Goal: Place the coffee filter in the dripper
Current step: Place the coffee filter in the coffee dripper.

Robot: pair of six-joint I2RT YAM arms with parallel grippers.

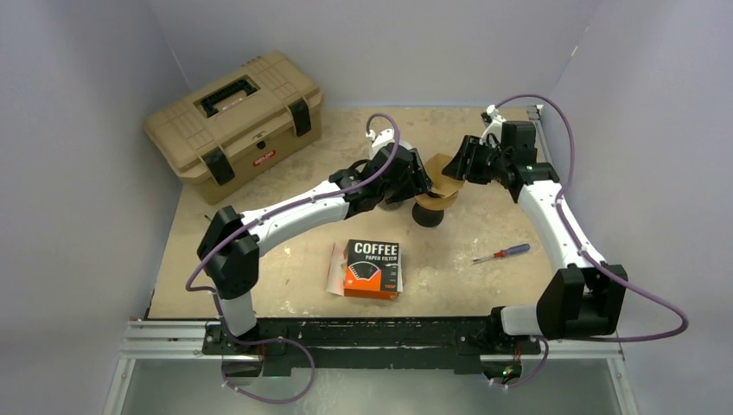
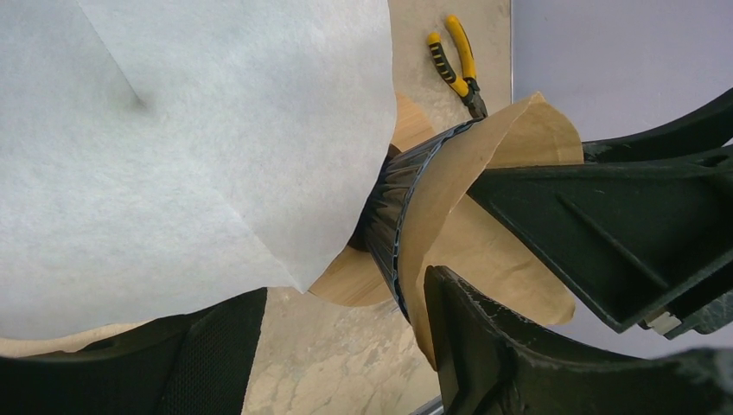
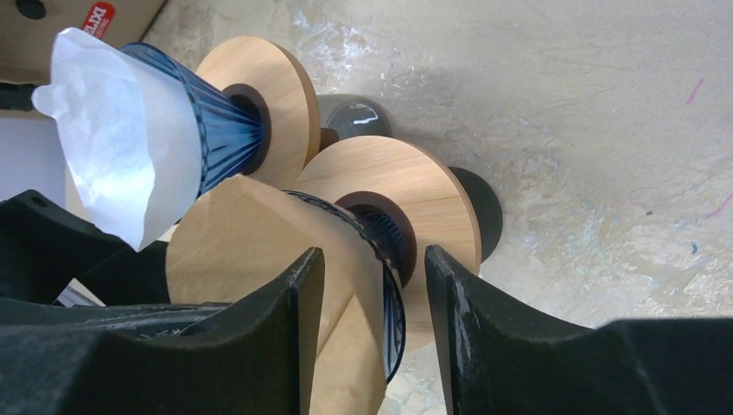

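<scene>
I note a tan toolbox (image 1: 233, 125) at the far left of the desk (image 1: 484, 285), lid shut. The orange coffee-filter box (image 1: 374, 268) lies nearer me, just left of centre.

The left gripper (image 2: 346, 285) is at the middle of the desk. Its jaws are spread wide and released; I see nothing clamped between them. Just beside it, a white paper filter (image 3: 112, 130) sits in a second blue dripper (image 3: 220, 121), which has a wooden collar (image 3: 268, 95).

Right of that stands the task's dripper (image 2: 393, 207), a dark ribbed cone on its own wooden collar, touching or nearly touching the first; I cannot tell which. The brown coffee filter (image 3: 233, 242) is inside this cone. Its upper edge stands well above the rim and one flap folds outward.

The right gripper (image 3: 373, 255) straddles that rim with its jaws apart. One finger (image 3: 294, 337) lies over the filter's flap. The other is beside the collar, with a gap showing, so I record it as released.

Yellow-handled pliers (image 2: 454, 60) lie beyond the dripper. A red-and-blue screwdriver (image 1: 501, 253) lies on the desk to the right.
</scene>
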